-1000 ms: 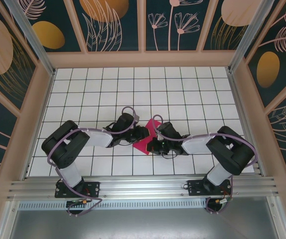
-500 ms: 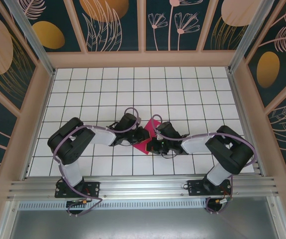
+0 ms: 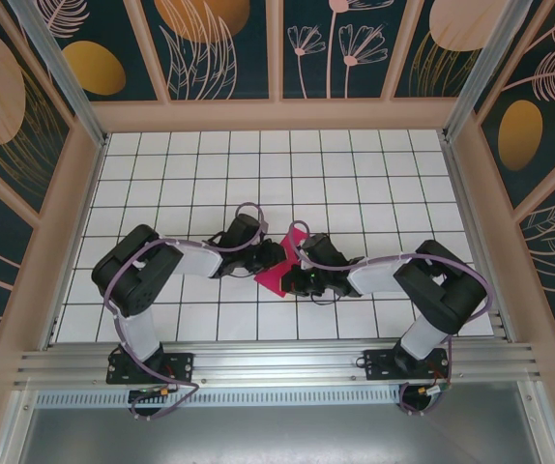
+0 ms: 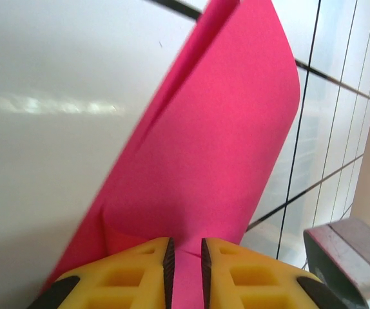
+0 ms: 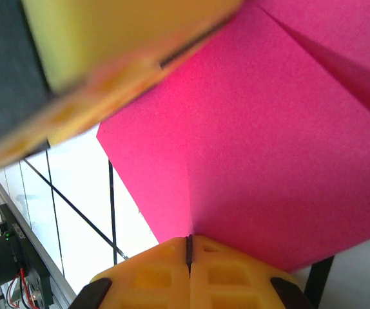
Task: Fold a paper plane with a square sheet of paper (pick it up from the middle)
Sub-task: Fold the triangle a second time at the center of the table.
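1. Work surface: a white tiled table (image 3: 355, 174) enclosed by patterned walls (image 3: 219, 48). Both arms reach inward from the near edge and meet over the same spot.

2. Workpiece: the sheet of paper (image 3: 273, 281), magenta-pink, is already creased into a smaller angular shape. It sits about midway between the left and right edges of the table, closer to the near edge than to the far edge, directly between the two grippers.

3. Left gripper (image 3: 274, 255): positioned at the left side of the paper. In the left wrist view the left gripper (image 4: 185, 257) has its yellow fingers (image 4: 133, 273) set to a narrow gap. The paper (image 4: 217, 141) shows pink inside that gap and extends away from the fingertips, with a fold line running along its left side. The fingers do not pinch the paper.

4. Right gripper (image 3: 295, 277): positioned at the right side of the paper. In the right wrist view the right gripper (image 5: 188, 248) has its fingers pressed fully together. A crease in the paper (image 5: 269, 161) runs straight into the seam between them, so the fingers hold the paper at that crease. A blurred yellow finger (image 5: 107, 64) of the left gripper crosses the upper left corner, just beside the paper.
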Tool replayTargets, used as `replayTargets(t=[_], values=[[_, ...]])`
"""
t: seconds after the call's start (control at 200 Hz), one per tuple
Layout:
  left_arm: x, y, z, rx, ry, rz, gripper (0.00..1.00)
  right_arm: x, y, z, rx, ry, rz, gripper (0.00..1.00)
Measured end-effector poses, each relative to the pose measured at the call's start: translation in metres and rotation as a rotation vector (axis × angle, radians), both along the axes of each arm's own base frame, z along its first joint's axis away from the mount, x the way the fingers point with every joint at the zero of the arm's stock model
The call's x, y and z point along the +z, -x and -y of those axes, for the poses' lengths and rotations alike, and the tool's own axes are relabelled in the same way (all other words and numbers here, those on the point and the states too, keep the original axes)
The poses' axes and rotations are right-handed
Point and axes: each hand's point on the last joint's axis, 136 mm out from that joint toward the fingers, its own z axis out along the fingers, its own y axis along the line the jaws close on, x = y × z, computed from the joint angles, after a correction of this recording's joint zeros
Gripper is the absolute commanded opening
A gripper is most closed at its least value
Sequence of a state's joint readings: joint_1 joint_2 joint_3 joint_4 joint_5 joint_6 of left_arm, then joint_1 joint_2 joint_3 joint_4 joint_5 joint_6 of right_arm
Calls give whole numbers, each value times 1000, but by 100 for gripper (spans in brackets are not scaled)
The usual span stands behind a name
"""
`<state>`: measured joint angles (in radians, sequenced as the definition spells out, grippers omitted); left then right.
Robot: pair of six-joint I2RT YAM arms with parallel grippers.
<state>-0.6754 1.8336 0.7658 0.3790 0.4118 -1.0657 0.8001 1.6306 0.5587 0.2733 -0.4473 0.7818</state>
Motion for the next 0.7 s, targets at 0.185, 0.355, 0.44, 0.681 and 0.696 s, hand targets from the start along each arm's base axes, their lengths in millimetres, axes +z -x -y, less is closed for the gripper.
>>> replayTargets(t=[0.185, 0.355, 0.44, 0.681, 0.696], values=[[1, -16, -7, 27, -4, 17, 24, 0, 0, 0, 14, 3, 11, 0], [1, -26, -14, 48, -15, 31, 25, 0, 0, 0, 33, 6, 23, 0], [1, -33, -20, 61, -33, 40, 25, 0, 0, 0, 52, 8, 33, 0], [8, -47, -31, 78, -79, 68, 27, 0, 0, 0, 138, 23, 60, 0], [9, -47, -32, 78, -79, 70, 27, 0, 0, 0, 145, 25, 63, 0]])
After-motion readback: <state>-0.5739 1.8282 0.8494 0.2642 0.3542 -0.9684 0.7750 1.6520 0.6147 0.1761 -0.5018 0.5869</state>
